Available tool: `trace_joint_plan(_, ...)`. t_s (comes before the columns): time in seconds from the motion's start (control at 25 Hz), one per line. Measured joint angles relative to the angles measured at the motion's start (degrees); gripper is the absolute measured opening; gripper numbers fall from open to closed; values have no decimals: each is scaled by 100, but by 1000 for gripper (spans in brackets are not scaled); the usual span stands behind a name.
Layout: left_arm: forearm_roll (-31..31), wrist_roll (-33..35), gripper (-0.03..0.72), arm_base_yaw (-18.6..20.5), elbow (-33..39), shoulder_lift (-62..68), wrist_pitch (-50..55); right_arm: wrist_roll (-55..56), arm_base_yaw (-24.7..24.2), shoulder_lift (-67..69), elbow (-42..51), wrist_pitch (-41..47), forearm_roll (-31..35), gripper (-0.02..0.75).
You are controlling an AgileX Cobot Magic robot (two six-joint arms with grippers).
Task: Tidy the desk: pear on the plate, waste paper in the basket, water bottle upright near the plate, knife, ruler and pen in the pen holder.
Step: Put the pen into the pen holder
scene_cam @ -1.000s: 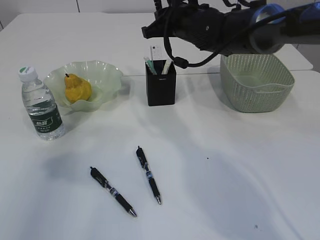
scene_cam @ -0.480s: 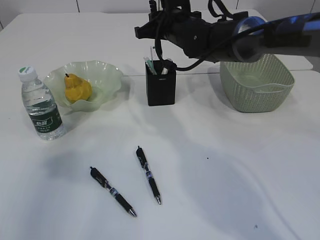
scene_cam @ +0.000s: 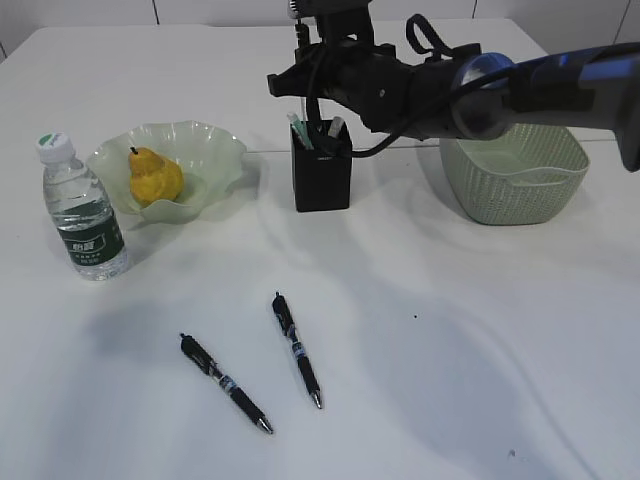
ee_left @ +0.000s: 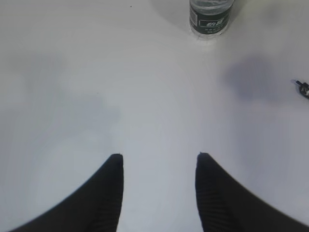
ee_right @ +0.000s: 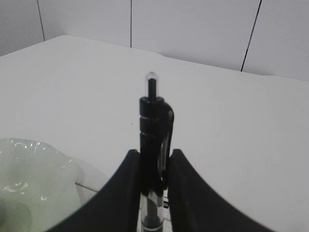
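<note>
Exterior view: right gripper (scene_cam: 306, 62) reached across the middle, hung directly above the pen holder (scene_cam: 321, 180), clamped on a pen (scene_cam: 297, 22) held upright, its lower end over the holder's opening. Already standing in the holder below the gripper: a few pale items, too small to tell apart. Left of the gripper and lower: plate (scene_cam: 215, 150) with the pear (scene_cam: 154, 178) inside it. Farther left, just beside the plate: water bottle (scene_cam: 84, 215), upright on the desk (scene_cam: 450, 330). Right of the gripper, behind and below the arm: basket (scene_cam: 520, 175), contents not visible. Well toward the camera from the gripper: two more pens, left pen (scene_cam: 225, 382) and middle pen (scene_cam: 297, 349), lying flat and apart.

Left wrist view: left gripper (ee_left: 160, 164) held about half open, nothing between the fingers (ee_left: 108, 193), hovering over bare desk. Ahead of it and slightly right: base of the water bottle (ee_left: 208, 18). Far right edge: tip of a pen (ee_left: 303, 88).

Right wrist view: right gripper (ee_right: 154, 162) closed narrowly on the black pen (ee_right: 154, 140), clicker end sticking up above the fingertips. Below and left: rim of the plate (ee_right: 38, 169).
</note>
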Motion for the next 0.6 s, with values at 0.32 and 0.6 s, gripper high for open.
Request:
trace_joint_plan(0.32, 0, 0, 340, 0, 0, 0, 0, 4, 0, 222, -8, 25, 173, 155)
trace_joint_plan(0.6, 0, 0, 340, 0, 0, 0, 0, 14, 0, 310, -8, 64, 365, 155)
